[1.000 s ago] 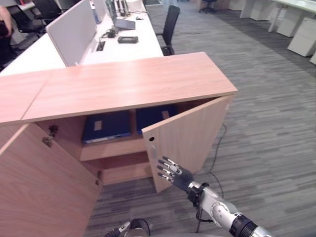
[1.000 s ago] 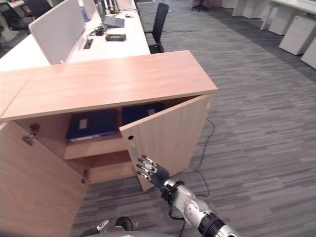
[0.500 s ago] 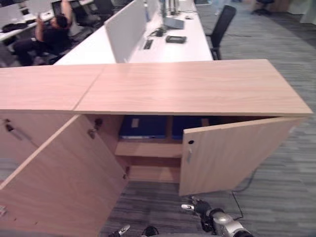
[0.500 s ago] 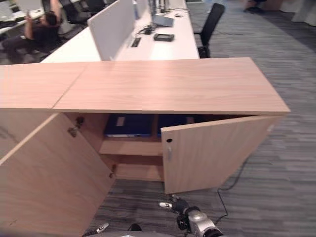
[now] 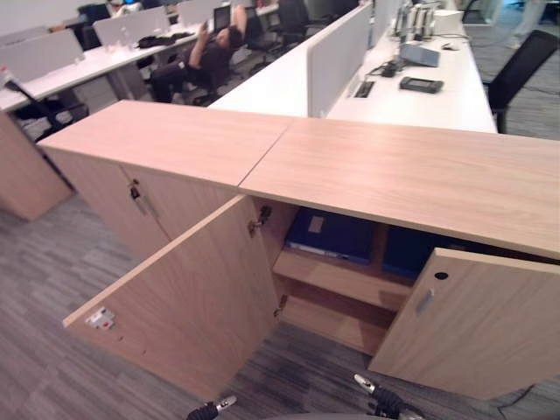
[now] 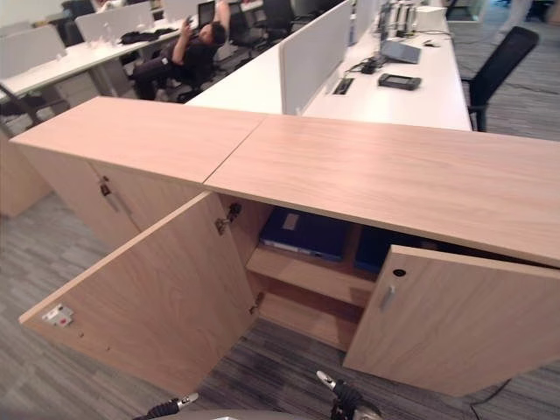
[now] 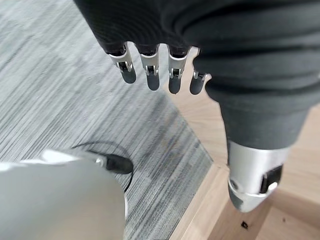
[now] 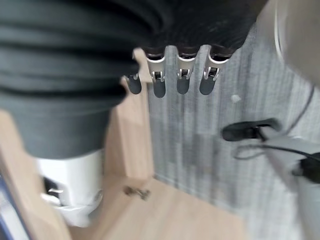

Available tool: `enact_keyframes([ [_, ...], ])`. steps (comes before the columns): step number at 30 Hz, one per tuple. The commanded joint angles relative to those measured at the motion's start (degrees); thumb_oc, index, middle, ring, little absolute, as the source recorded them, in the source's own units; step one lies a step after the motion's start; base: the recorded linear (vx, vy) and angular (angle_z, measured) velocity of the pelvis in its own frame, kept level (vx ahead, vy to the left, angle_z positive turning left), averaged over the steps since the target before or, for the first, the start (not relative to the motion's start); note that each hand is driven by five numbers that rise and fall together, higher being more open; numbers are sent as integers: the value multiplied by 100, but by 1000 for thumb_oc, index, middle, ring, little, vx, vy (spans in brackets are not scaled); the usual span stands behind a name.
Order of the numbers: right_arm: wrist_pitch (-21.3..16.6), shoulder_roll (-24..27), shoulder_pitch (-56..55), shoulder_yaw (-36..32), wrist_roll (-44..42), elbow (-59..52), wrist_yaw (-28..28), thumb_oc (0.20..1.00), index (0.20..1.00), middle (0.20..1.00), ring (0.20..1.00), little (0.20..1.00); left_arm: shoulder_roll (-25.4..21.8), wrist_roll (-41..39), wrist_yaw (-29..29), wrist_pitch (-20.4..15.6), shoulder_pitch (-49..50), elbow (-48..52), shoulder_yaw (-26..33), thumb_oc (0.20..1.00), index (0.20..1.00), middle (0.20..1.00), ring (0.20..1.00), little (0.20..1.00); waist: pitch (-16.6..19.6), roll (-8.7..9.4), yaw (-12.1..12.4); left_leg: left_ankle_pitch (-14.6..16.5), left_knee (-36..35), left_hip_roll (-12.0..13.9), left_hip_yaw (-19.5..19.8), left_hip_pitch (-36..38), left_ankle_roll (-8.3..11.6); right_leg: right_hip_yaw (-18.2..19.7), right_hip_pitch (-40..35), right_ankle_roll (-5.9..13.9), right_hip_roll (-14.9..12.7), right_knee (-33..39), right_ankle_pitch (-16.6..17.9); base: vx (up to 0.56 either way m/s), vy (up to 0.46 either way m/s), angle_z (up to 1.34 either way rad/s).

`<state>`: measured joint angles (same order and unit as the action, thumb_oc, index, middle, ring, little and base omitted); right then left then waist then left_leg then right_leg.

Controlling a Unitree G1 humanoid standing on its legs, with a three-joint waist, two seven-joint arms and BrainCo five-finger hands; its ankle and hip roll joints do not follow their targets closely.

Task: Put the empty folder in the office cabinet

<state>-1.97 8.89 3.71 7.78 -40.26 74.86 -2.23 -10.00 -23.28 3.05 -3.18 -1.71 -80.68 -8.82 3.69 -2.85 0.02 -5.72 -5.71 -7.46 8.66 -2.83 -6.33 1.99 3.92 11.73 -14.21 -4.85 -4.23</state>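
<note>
The wooden office cabinet (image 5: 420, 175) stands with both doors swung out: the left door (image 5: 192, 306) wide, the right door (image 5: 472, 324) partly. On its upper shelf lie a blue folder (image 5: 332, 234) with a pale label and a second blue folder (image 5: 411, 249) beside it, half behind the right door. My left hand (image 7: 152, 71) hangs low over the carpet by the left door, fingers straight, holding nothing. My right hand (image 8: 182, 75) is open too, low in front of the right door, its fingertips (image 5: 378, 395) at the bottom edge of the left eye view.
A second, closed cabinet (image 5: 114, 166) joins on the left. Behind are white desks (image 5: 411, 96) with grey partitions (image 5: 337, 44), a seated person (image 5: 206, 57) and a black chair (image 5: 525, 61). Grey carpet (image 5: 52, 289) lies in front.
The camera has swung left, so the whole cabinet sits further right. My right hand, raised by the right door's edge a second ago, has dropped to the bottom edge.
</note>
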Motion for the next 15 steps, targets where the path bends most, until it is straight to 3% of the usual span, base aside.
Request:
enact_keyframes([
  [1, -131, -42, 100, -341, -669, 290, 36, 1000, 1000, 1000, 1000, 1000, 34, 109, 36, -184, -84, -160, 160, 1000, 1000, 1000, 1000, 1000, -238, 1, -121, 664, 71, -26, -337, 319, 691, 353, 226, -95, 496, 20, 230, 64, -57, 131],
  [2, -151, -15, 58, -515, -832, 385, 70, 1000, 1000, 1000, 1000, 1000, 26, 134, 62, -178, -99, -180, 145, 1000, 1000, 1000, 1000, 1000, -263, 11, -130, 638, 71, -60, -114, 339, 755, 444, 242, -88, 630, -18, 250, 57, -108, 136],
  [5, -150, 9, -58, -641, -829, 476, 55, 1000, 1000, 1000, 1000, 1000, 9, 150, 81, -184, -66, -197, 160, 1000, 1000, 1000, 1000, 1000, -181, 36, -145, 606, 71, -22, 92, 307, 809, 176, 65, -215, 718, 226, 270, 50, -165, 82],
  [8, -157, 53, -58, -626, -694, 539, 88, 1000, 1000, 1000, 1000, 1000, -13, 37, 54, -177, -49, -210, 247, 1000, 1000, 1000, 1000, 1000, -79, 40, -118, 576, 71, 93, 173, 235, 936, -5, -32, -303, 898, 495, 287, 39, -156, 36],
  [15, -187, 90, -103, -531, -473, 499, 87, 1000, 1000, 1000, 1000, 1000, -66, -156, 90, -169, -43, -200, 372, 1000, 1000, 1000, 1000, 1000, -58, 181, -38, 635, 71, 327, 322, 290, 999, -149, -279, -432, 1123, 758, 261, 51, -139, 6],
])
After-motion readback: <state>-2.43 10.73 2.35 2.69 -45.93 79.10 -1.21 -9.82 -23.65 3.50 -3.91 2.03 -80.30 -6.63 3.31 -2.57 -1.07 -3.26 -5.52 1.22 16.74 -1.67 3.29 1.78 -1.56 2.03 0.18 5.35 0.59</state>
